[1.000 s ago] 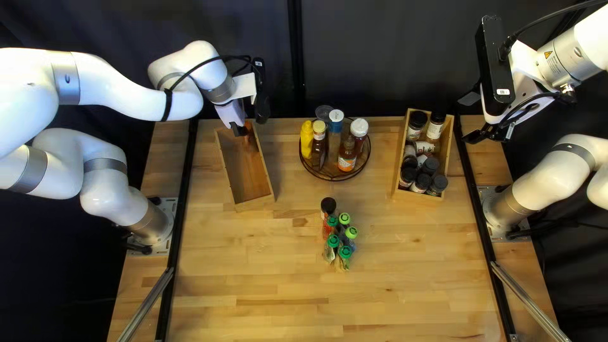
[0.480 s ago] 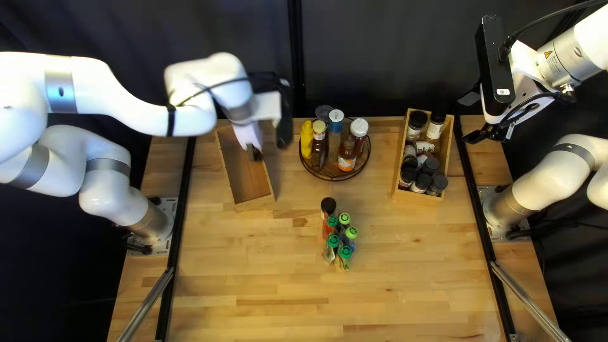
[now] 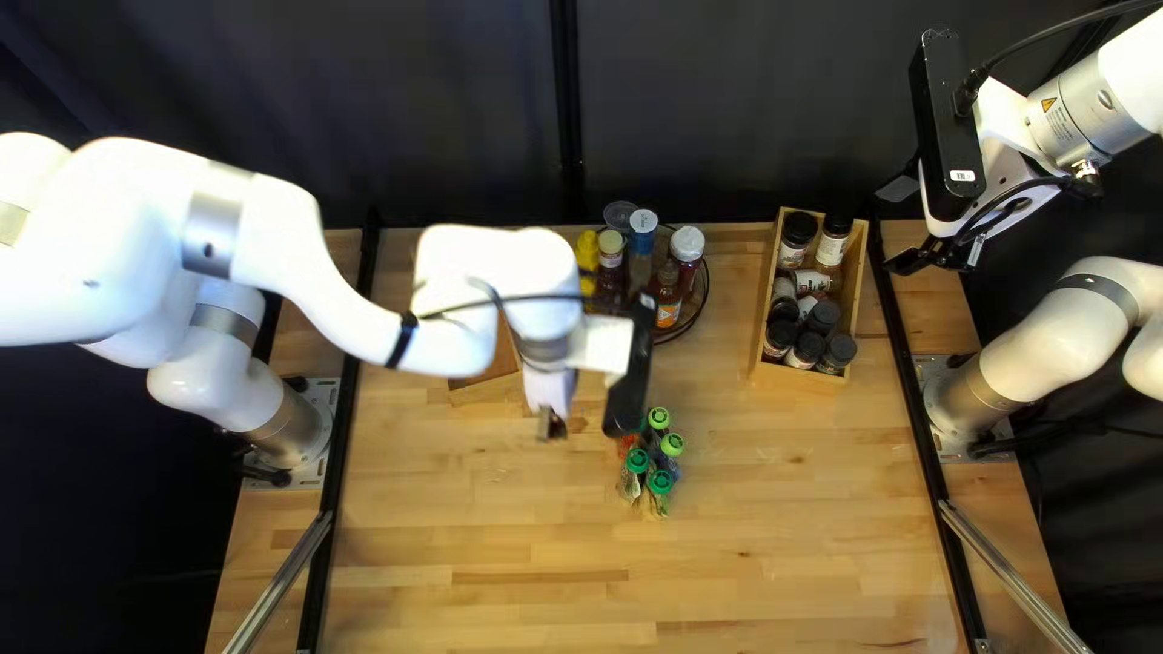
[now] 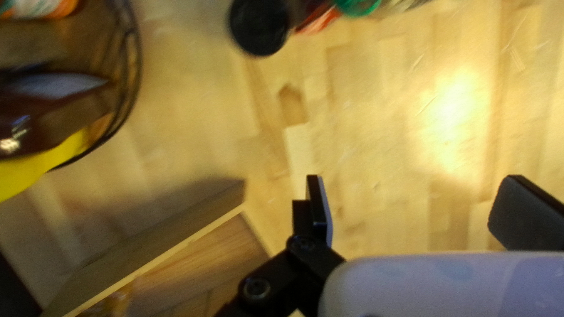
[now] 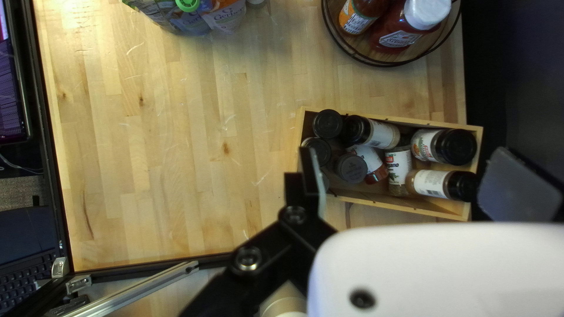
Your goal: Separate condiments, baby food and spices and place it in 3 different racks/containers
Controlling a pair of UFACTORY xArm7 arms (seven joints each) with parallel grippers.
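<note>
- In the top left view, the left gripper (image 3: 551,426) hangs above the tabletop (image 3: 788,545), in front of the near end of one wooden box (image 3: 485,390), which its arm partly covers.
- Condiment bottles (image 3: 609,273) stand in a round rack (image 3: 694,313) along the far edge of the tabletop. The spice jars (image 3: 805,285) are inside the other wooden box (image 3: 797,373), near the far right corner.
- Baby food pouches (image 3: 635,475) with green caps make a small group near the middle of the tabletop, well apart from its edges.
- The right gripper (image 3: 891,228) is raised near the far right corner.
- In the left wrist view, the jaws are open, and tabletop wood is seen between them. A box corner lies beside them; inside this box is something orange-brown, too blurred to name. Farther ahead there is a black lid (image 4: 258,23), close to a green cap.
- In the right wrist view, the jaws are also open, with spice jars seen ahead, some upright and some lying. A keyboard (image 5: 26,282) is beyond the near edge.
</note>
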